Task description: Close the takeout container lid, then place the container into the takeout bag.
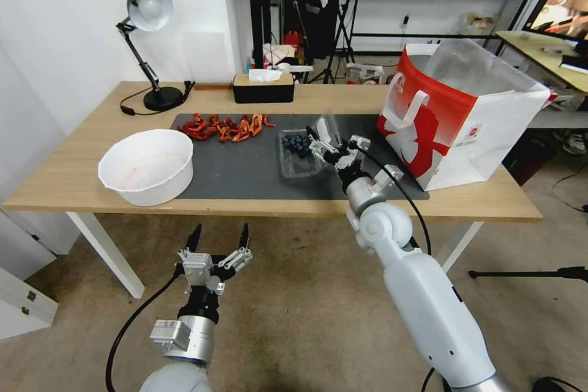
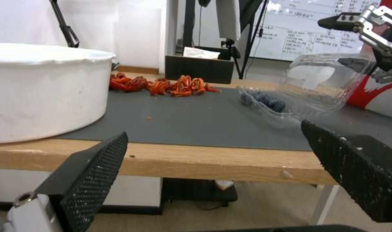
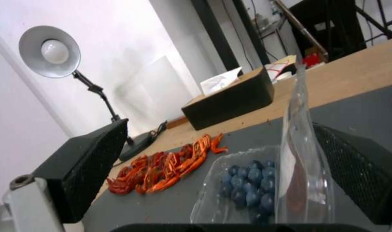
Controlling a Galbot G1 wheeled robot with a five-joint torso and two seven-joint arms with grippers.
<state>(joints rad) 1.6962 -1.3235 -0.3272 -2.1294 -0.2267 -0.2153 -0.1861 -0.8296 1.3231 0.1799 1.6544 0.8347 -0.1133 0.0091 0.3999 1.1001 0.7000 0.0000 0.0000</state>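
1. Table (image 1: 79, 187): a light wooden top that carries a dark grey mat (image 1: 245, 162), on which most of the items lie.
2. Takeout container (image 1: 297, 153): a clear clamshell that rests on the mat right of centre, with dark blueberries (image 1: 296, 143) clustered in the tray's far end. In the right wrist view the berries (image 3: 249, 185) sit directly before the camera.
3. Lid (image 1: 327, 125): raised nearly upright on the side of the tray towards the bag, so the container stands open. In the left wrist view its white label (image 2: 310, 75) is visible through the plastic.
4. Right gripper (image 1: 334, 147): poised at the lid, jaws spread wide, one finger on each side of the upright plastic sheet (image 3: 303, 154). Whether a finger touches the lid cannot be told; nothing is clamped.
5. Left gripper (image 1: 219, 236): held low in front of the table's near edge, well apart from the container, jaws wide open and empty.
6. Takeout bag (image 1: 459, 116): red and white, standing upright and open-topped at the table's right end, just beside the mat.
7. Other items: a white bowl (image 1: 147, 165) at the mat's left edge, red crayfish (image 1: 223, 127) along its far edge, a black tissue box (image 1: 263, 87) and a desk lamp (image 1: 147, 43) behind.
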